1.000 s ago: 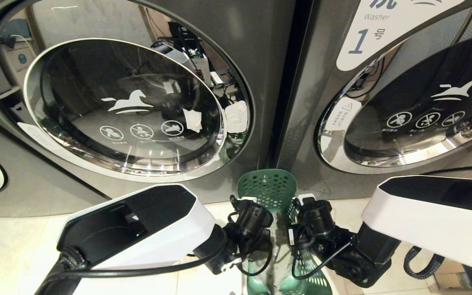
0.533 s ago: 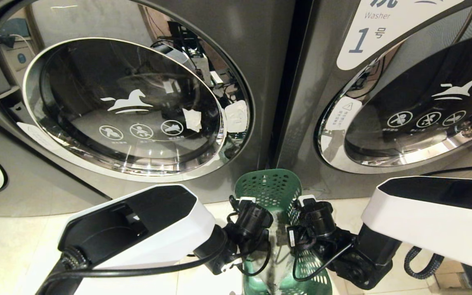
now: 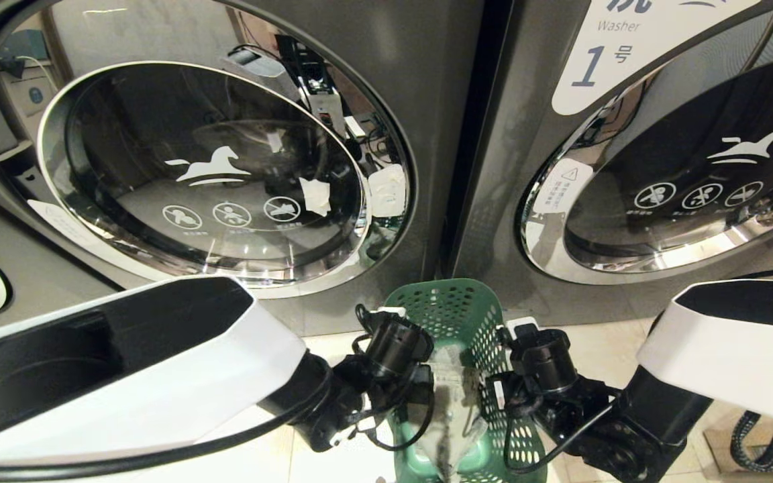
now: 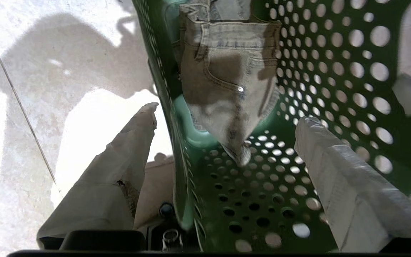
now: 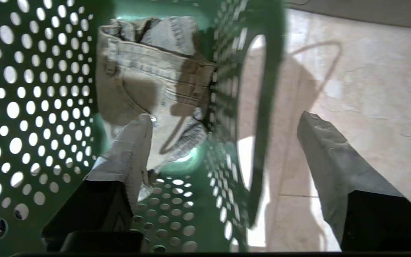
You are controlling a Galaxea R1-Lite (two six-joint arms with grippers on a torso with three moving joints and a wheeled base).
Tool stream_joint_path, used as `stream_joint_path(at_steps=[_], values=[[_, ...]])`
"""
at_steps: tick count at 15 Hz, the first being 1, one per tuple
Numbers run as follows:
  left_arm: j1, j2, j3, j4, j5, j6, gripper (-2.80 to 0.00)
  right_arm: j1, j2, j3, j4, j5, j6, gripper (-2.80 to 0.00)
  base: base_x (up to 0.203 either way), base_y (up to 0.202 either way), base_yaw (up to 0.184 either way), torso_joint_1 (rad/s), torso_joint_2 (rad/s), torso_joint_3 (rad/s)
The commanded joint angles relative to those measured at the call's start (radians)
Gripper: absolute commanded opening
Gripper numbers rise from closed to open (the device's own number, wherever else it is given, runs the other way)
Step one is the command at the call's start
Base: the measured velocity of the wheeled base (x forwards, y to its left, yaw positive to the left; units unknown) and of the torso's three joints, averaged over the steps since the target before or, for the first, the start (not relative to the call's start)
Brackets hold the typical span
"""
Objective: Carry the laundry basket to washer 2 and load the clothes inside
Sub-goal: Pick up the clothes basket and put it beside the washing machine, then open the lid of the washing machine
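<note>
White-wrapped fingers point(image 4: 130, 142) of L gripper point(image 4: 227, 142) spread apart, straddling laundry basket point(image 3: 450, 312) side wall; R gripper point(image 5: 223, 142) likewise, nothing gripped. Denim clothes point(image 4: 223, 82) inside basket, on floor point(image 3: 588, 349) btwn two closed washers.

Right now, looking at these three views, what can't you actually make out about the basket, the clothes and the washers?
- The left washer: head view, its number label is cut off by the top edge, so only washer 1 is readable.
- The laundry basket: head view, both arms and the bottom edge hide its near half.
- The clothes: both wrist views show folded denim; anything beneath is hidden.
- Right wrist view: the basket wall is blurred.
</note>
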Motion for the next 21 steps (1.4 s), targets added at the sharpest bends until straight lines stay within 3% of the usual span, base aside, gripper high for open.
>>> stream_joint_path(at_steps=[1, 5, 6, 7, 12, 15, 17, 21], values=[[-0.003, -0.107, 0.058, -0.004, -0.019, -0.003, 0.0, 0.0, -0.072, 0.017, 0.03, -0.035, -0.003, 0.0, 0.0, 0.0, 0.0, 0.0, 0.0, 0.0], [-0.008, -0.216, 0.088, 0.002, -0.05, 0.006, 0.0, 0.003, -0.17, 0.043, 0.036, -0.042, -0.013, 0.0, 0.0, 0.0, 0.0, 0.0, 0.0, 0.0], [-0.009, -0.251, 0.115, 0.003, -0.048, 0.023, -2.8, 0.004, -0.205, 0.055, 0.036, -0.042, -0.02, 0.0, 0.0, 0.0, 0.0, 0.0, 0.0, 0.0], [-0.009, -0.28, 0.15, 0.0, -0.039, 0.034, -2.8, 0.006, -0.234, 0.067, 0.036, -0.043, -0.023, -2.8, 0.0, 0.0, 0.0, 0.0, 0.0, 0.0], [0.027, -0.405, 0.259, -0.018, 0.086, 0.039, -2.8, 0.0, -0.367, 0.144, 0.032, -0.065, -0.02, -2.8, 0.0, 0.0, 0.0, 0.0, 0.0, 0.0], [0.182, -0.5, 0.318, -0.022, 0.09, 0.062, -2.8, -0.061, -0.502, 0.212, 0.025, -0.065, -0.021, -2.8, 0.0, 0.0, 0.0, 0.0, 0.0, 0.0], [0.293, -0.595, 0.42, -0.022, 0.088, 0.108, -2.8, -0.103, -0.604, 0.26, 0.022, -0.065, -0.029, -2.8, 0.0, 0.0, 0.0, 0.0, 0.0, 0.0], [0.37, -0.802, 0.633, -0.015, 0.085, 0.171, -2.8, -0.115, -0.78, 0.415, 0.023, -0.059, -0.107, -2.8, 0.0, 0.0, 0.0, 0.0, 0.0, 0.0]])
